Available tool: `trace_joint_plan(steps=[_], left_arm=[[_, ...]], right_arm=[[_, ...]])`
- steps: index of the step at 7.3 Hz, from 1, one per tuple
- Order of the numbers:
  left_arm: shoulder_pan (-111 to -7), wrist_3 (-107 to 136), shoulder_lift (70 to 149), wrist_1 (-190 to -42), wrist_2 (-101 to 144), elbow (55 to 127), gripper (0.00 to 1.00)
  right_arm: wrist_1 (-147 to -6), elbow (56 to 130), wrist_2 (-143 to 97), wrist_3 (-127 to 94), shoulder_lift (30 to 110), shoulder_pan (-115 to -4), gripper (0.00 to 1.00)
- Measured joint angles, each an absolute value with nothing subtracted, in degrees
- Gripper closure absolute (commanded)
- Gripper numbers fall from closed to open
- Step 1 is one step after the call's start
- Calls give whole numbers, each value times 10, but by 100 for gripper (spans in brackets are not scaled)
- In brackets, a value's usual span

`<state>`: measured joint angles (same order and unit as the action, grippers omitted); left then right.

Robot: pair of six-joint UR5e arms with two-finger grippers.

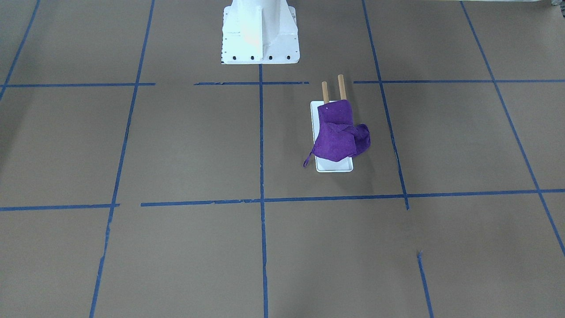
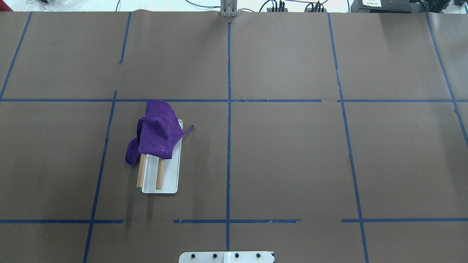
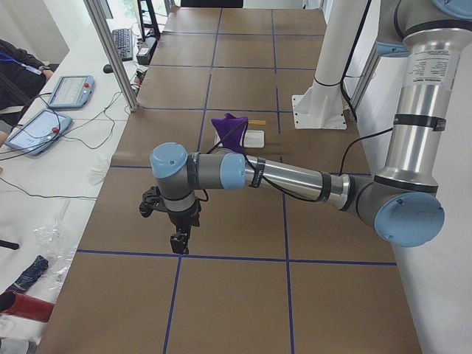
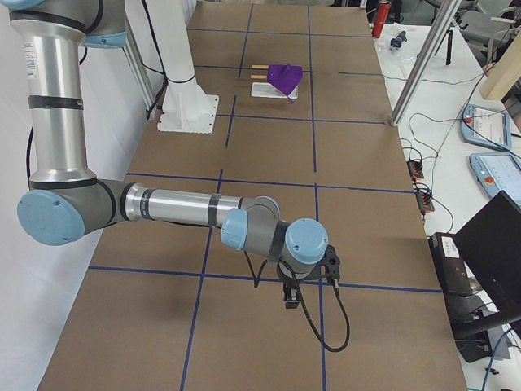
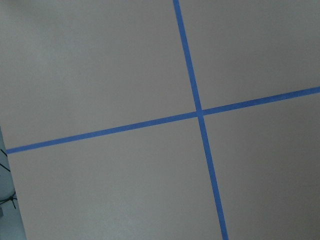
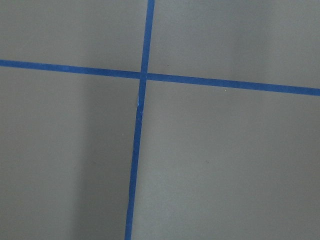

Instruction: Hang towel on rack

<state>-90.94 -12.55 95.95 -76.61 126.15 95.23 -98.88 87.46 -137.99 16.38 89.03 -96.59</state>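
Note:
The purple towel (image 1: 337, 137) is draped in a bunch over the far ends of the rack's two wooden rods (image 1: 340, 87), with its loop hanging off one side. It also shows in the overhead view (image 2: 159, 133), over the rack's white base (image 2: 172, 171). The bare rod ends (image 2: 159, 178) stick out toward the robot. My left gripper (image 3: 177, 240) shows only in the exterior left view, far from the rack, pointing down; I cannot tell if it is open. My right gripper (image 4: 291, 297) shows only in the exterior right view, also far away; I cannot tell if it is open or closed.
The brown table (image 2: 285, 153) carries a grid of blue tape lines (image 2: 229, 109). The white robot pedestal (image 1: 259, 33) stands at the robot's edge. Both wrist views show only table and tape, save for some cables past the table's edge in the left one. Operators' tablets (image 3: 70, 92) and cables lie beside the table.

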Motion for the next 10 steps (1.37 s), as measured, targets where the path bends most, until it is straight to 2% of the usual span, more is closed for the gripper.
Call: trace_joint_plan(steps=[5,10], left_arm=[[-911,-121,955,-766,1263,956,0],[-911,-117,955,-767,1262,955,0]], right_arm=[[-823,889,-1403,-88,896,-926,0],[-769,889,-1369,-90,913,-882,0]])
